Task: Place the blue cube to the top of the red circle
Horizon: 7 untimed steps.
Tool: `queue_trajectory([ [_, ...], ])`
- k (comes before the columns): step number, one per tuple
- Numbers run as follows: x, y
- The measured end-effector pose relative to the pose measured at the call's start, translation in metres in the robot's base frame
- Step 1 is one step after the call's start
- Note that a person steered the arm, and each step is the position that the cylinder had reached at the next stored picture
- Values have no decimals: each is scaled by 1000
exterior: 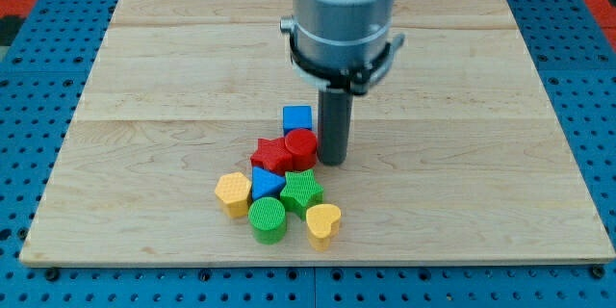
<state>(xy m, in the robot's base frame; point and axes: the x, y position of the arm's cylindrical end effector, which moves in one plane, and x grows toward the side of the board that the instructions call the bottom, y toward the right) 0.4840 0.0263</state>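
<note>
The blue cube [297, 117] sits on the wooden board [462, 106], just above the red circle [301, 144] and touching it or nearly so. The red circle leans against a red star [270, 156] at its lower left. My tip [332, 160] is the lower end of the dark rod, right beside the red circle on its right and to the lower right of the blue cube.
Below the red pieces lie a yellow hexagon [233, 192], a blue triangle [266, 184], a green star [302, 192], a green circle [268, 219] and a yellow heart [323, 222]. The arm's grey body [345, 10] hangs over the board's top middle.
</note>
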Motion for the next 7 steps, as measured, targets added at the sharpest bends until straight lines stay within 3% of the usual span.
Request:
queue_trajectory([
  [1,-49,25],
  [2,-51,18],
  [3,-27,61],
  [4,-5,36],
  [6,-39,-13],
  [7,-33,5],
])
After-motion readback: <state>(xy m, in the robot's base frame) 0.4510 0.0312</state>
